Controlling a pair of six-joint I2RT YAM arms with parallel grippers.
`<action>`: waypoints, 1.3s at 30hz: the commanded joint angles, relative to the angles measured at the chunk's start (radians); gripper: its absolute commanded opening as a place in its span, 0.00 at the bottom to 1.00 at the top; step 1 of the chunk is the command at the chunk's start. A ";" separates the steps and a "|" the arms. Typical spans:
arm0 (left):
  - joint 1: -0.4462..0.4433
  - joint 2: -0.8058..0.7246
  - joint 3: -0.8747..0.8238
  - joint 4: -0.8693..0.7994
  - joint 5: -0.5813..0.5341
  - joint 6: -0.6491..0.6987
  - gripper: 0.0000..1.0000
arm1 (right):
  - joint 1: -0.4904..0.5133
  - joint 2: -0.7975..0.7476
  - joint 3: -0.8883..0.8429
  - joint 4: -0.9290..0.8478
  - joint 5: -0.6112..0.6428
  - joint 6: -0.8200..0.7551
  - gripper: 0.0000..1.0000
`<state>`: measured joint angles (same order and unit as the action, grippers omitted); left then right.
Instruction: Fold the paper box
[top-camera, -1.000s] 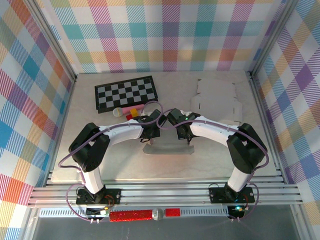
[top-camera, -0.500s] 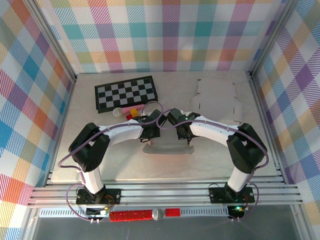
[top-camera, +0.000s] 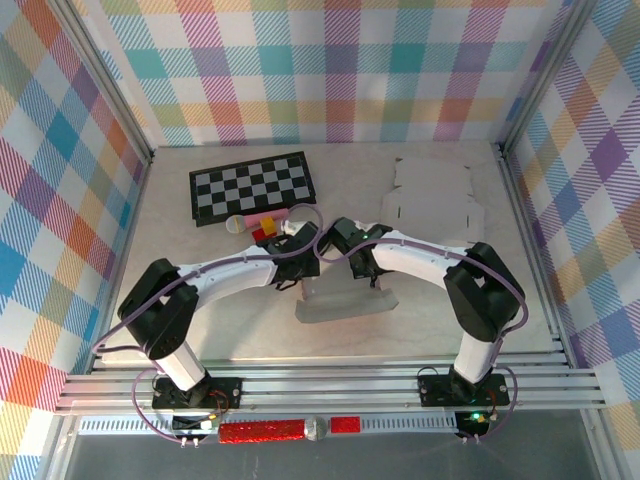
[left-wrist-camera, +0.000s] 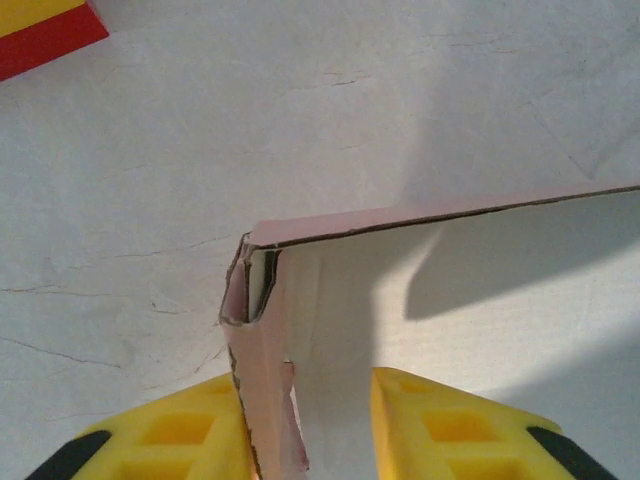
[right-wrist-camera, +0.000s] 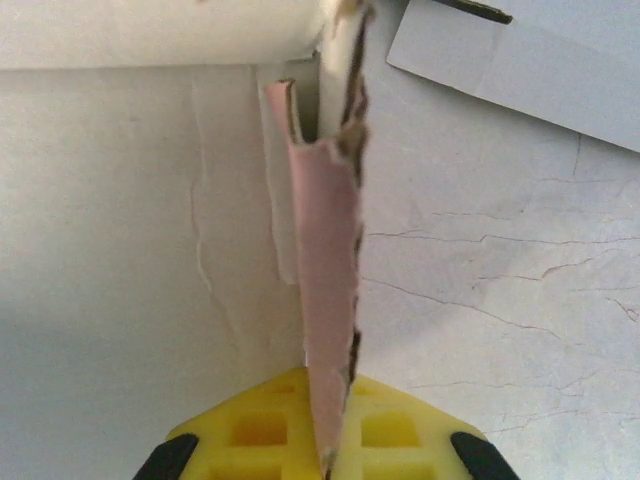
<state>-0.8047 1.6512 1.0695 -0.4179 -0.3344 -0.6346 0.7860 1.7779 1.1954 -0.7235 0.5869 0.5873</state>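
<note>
Paper box (top-camera: 345, 300): mid-table between the two grippers, near edge slanted, right end farther back.
Left gripper (left-wrist-camera: 310, 400): at the box's left end, yellow fingers (left-wrist-camera: 450, 425) parted narrowly astride an upright wall, right finger clear of it.
Right gripper (right-wrist-camera: 322, 385): at the box's right end, pinched tight on a thin upright flap.
Edges: flap rim ragged and brown; left corner crumpled.
Open room: bare table (top-camera: 240, 335) near the box; checkerboard (top-camera: 252, 186) far left, red and yellow block (top-camera: 264, 228) beside the left gripper, flat cardboard sheet (top-camera: 432, 205) far right.
</note>
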 joint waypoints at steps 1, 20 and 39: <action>-0.059 -0.064 0.008 0.056 0.020 0.022 0.33 | 0.004 0.058 0.043 -0.031 0.006 0.023 0.00; 0.076 -0.286 0.087 -0.115 0.105 0.033 0.45 | -0.064 0.147 0.176 -0.295 -0.153 0.285 0.00; 0.248 -0.422 -0.078 -0.217 0.426 -0.049 0.36 | -0.116 0.180 0.278 -0.613 -0.673 1.213 0.00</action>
<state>-0.5724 1.2396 1.0374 -0.6037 -0.0120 -0.6540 0.6670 1.9240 1.4326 -1.2469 0.0731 1.5867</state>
